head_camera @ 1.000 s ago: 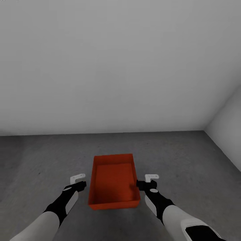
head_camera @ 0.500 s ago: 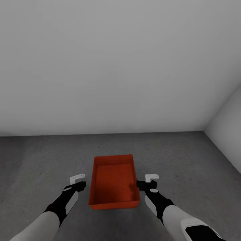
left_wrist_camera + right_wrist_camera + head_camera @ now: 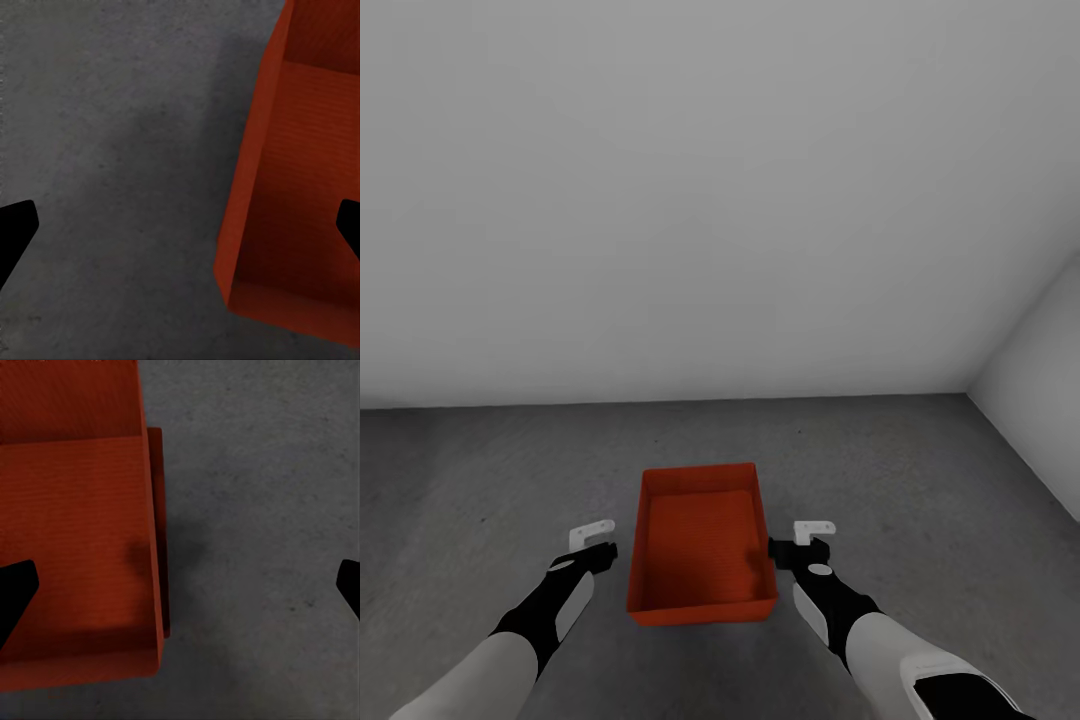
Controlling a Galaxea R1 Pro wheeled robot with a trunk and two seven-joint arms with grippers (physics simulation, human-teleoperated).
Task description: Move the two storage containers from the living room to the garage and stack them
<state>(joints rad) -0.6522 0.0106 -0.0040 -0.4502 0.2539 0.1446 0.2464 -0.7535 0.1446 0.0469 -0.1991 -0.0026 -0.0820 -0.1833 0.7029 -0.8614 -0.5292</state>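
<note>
Orange-red rectangular plastic bin (image 3: 702, 545), open-topped and smooth-walled, sits on the dull dark-grey mottled concrete floor (image 3: 920, 470) between my two arms, in front of the plain white wall (image 3: 700, 200). A second white wall (image 3: 1040, 380) meets it at the corner on my right. In the right wrist view a second red edge (image 3: 155, 510) shows just outside and lower than the bin's long wall; whether that is another bin beneath it, I cannot tell.

My left pincer (image 3: 594, 541) hangs just beside the bin's left long wall, apart from it, holding nothing. In the left wrist view its black fingertips (image 3: 15, 229) stand wide apart, one over bare floor and one over the bin's inside (image 3: 300, 172).

My right pincer (image 3: 800, 541) is right at the bin's right long wall near the near corner; touching or not, I cannot tell. In the right wrist view its fingertips (image 3: 15, 589) are spread wide too, one over the bin's inside (image 3: 75, 532), the other over the floor (image 3: 262, 510), gripping nothing.

Versus a second ago: the bin reads slightly farther forward and squarer to me, its far rim sitting a little lower in the head view. Both arms, the walls and the floor line match the earlier pictures.
</note>
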